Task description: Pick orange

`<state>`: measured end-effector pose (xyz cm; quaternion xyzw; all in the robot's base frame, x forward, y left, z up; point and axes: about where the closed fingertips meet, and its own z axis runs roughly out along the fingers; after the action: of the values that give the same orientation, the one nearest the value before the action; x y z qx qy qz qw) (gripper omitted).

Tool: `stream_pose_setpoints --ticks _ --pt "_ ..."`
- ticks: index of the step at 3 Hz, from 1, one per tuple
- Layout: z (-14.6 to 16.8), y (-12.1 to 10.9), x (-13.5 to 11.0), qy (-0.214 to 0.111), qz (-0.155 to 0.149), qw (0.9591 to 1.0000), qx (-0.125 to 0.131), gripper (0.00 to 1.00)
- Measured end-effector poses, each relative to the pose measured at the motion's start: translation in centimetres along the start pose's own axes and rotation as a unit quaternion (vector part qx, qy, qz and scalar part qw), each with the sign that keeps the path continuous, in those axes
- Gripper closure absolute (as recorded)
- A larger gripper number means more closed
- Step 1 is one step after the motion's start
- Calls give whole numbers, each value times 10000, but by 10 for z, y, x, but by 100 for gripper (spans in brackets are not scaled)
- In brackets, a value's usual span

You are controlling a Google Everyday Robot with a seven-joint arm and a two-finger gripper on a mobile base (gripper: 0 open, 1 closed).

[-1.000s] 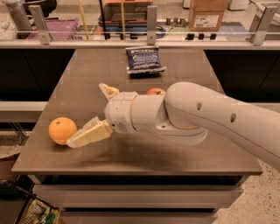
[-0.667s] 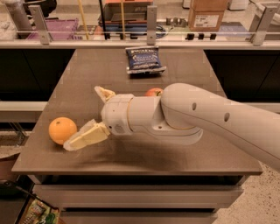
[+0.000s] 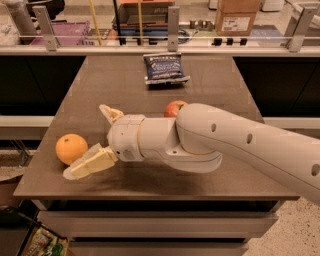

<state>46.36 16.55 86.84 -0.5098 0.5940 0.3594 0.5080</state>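
Note:
The orange (image 3: pixel 71 148) is round and yellow-orange and sits near the left edge of the brown table (image 3: pixel 125 85). My gripper (image 3: pixel 86 142) reaches in from the right, just right of the orange, and is open. One cream finger (image 3: pixel 90 163) lies low in front of the orange and almost touches it. The other finger (image 3: pixel 110 114) points up and back, well apart from the fruit. A red apple (image 3: pixel 174 108) sits behind my arm, partly hidden by it.
A dark blue snack bag (image 3: pixel 165 68) lies at the back middle of the table. A railing with posts (image 3: pixel 173 22) runs behind the table, with boxes (image 3: pixel 239 14) and clutter beyond. The table's left edge is close to the orange.
My gripper has moved a little left, closing the gap to the orange. The orange, apple and bag have not moved.

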Motion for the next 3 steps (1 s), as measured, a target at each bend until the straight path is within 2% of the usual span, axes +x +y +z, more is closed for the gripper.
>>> stream_pose_setpoints --ticks 1,2,3 --pt "8 -1 -5 -59 -46 9999 -85 0" --pt "31 -5 -14 -125 -166 9990 -399 0" --pt "32 -4 -14 -127 -165 9990 -406 0"
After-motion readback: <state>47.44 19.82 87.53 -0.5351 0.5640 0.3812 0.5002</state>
